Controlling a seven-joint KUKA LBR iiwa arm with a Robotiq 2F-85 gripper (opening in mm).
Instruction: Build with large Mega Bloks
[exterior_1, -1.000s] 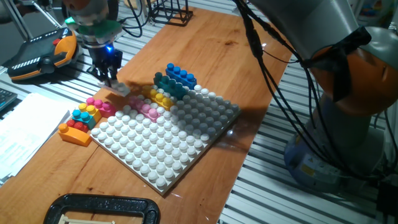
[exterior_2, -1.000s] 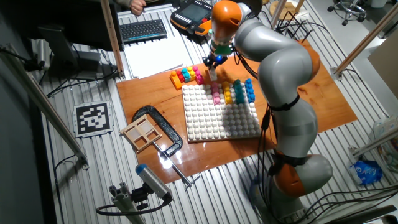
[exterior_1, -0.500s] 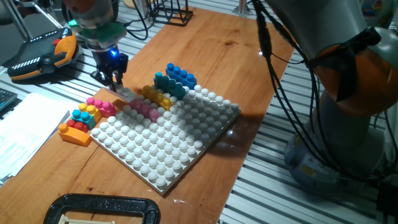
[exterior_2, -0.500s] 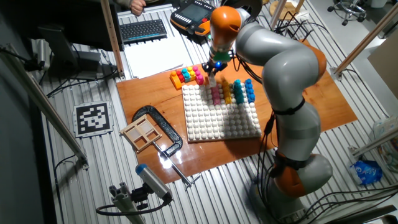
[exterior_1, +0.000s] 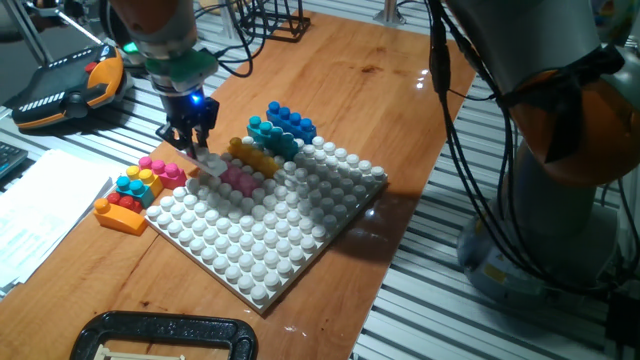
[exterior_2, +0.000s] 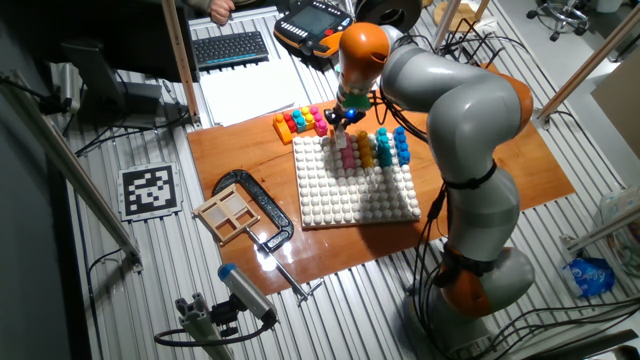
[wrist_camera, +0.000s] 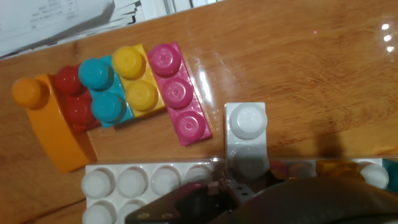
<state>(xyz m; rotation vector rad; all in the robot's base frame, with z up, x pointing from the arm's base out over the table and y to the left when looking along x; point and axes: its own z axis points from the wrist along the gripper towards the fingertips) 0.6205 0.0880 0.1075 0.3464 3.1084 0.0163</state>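
My gripper (exterior_1: 197, 148) is shut on a small white brick (exterior_1: 209, 162) and holds it at the back left edge of the white studded baseplate (exterior_1: 270, 235). In the hand view the white brick (wrist_camera: 247, 124) juts out from my gripper (wrist_camera: 244, 179) over the wood just beyond the baseplate (wrist_camera: 118, 182). On the plate's back corner lie a pink brick (exterior_1: 238, 180), a yellow-orange brick (exterior_1: 255, 157), a cyan brick (exterior_1: 270, 134) and a dark blue brick (exterior_1: 292, 120), side by side. They also show in the other fixed view, next to my gripper (exterior_2: 340, 124).
A loose cluster lies on the wood left of the plate: a pink brick (wrist_camera: 179, 93), a yellow one (wrist_camera: 138, 79), a cyan one (wrist_camera: 104, 90), a red one (wrist_camera: 71, 98) and an orange curved piece (wrist_camera: 53, 130). Papers (exterior_1: 40, 215) lie left. A black clamp (exterior_1: 165, 335) sits in front.
My gripper has moved a little sideways with the white brick, near the baseplate's edge by the pink brick.
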